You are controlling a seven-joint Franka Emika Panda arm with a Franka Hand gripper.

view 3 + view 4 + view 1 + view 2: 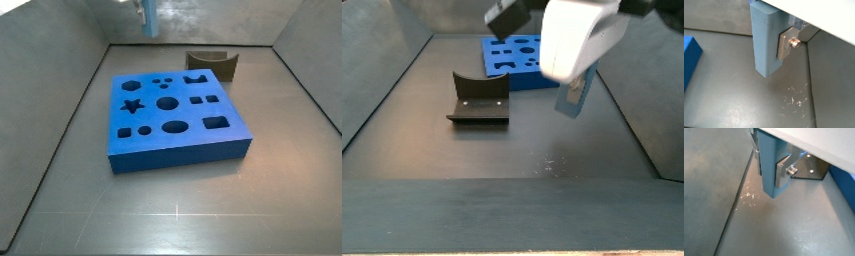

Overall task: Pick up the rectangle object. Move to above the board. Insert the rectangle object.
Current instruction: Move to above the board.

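Gripper [784, 35] raised above the grey floor [764, 105], jaws clamped on the rectangle object [765, 42], a slim light-blue bar hanging upright with its lower end clear of the floor. In both wrist views, a silver finger [784, 170] pressed flat against the bar's side, with a brass screw visible on the plate. In a side view, bar [572, 98] at right of center in the frame, below the white gripper body [580, 35], over bare floor. In a side view, only the bar's lower part [147, 15] visible at the top edge, left of center. Board [174, 118], a thick bright-blue square block with dark star, round, square and oval holes on top, flat on the floor in mid-frame, well apart from the bar. Fixture [478, 98], a dark L-shaped bracket, on the floor left of center, between the board [513, 50] and the near edge. Faint scratch marks [796, 97] on the floor under the bar.
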